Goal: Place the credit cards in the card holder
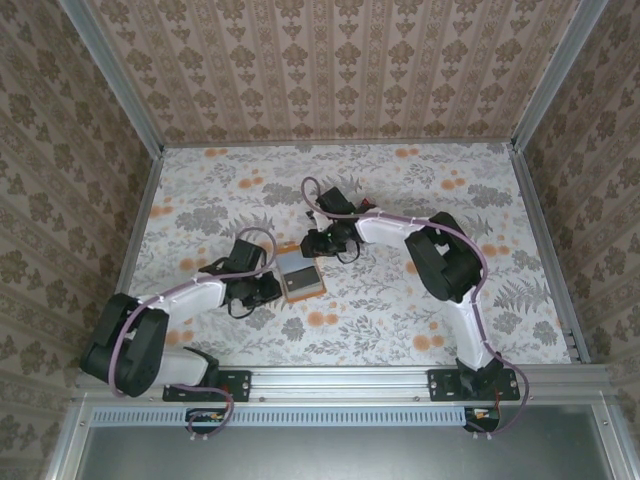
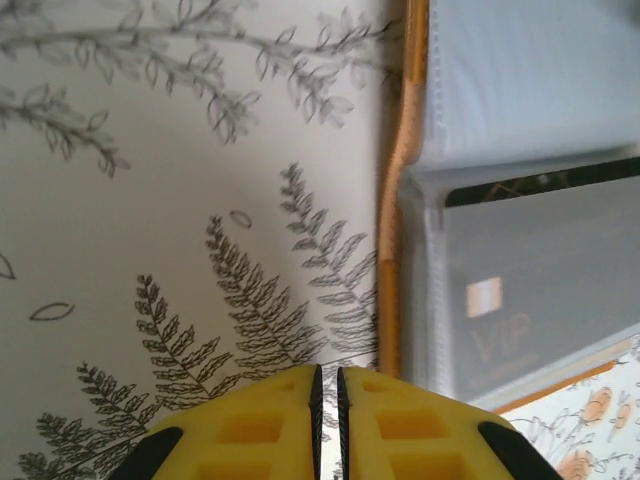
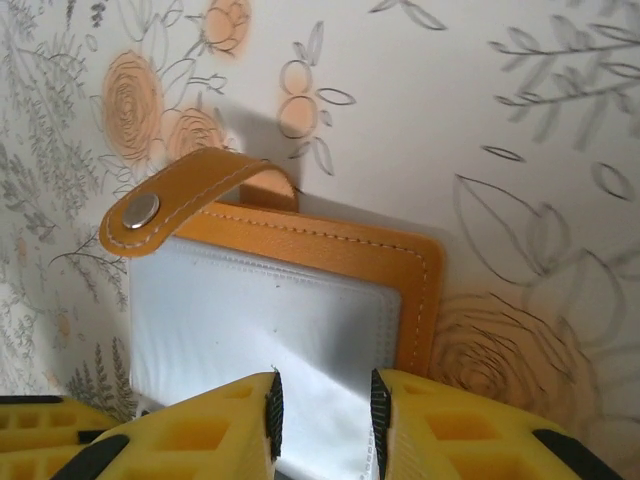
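card holder (image 3: 330,250): orange stitched leather | grey lining | snap strap (image 3: 170,200)

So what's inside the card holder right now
A dark card with "VIP" lettering sits in a clear sleeve of the open card holder, seen from the left wrist. The grey lining covers anything deeper, so I can't tell whether other cards are in.

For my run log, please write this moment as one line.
holder: open, flat on table | card: in sleeve | left gripper: shut, empty, beside holder | right gripper: part open, over a clear sleeve
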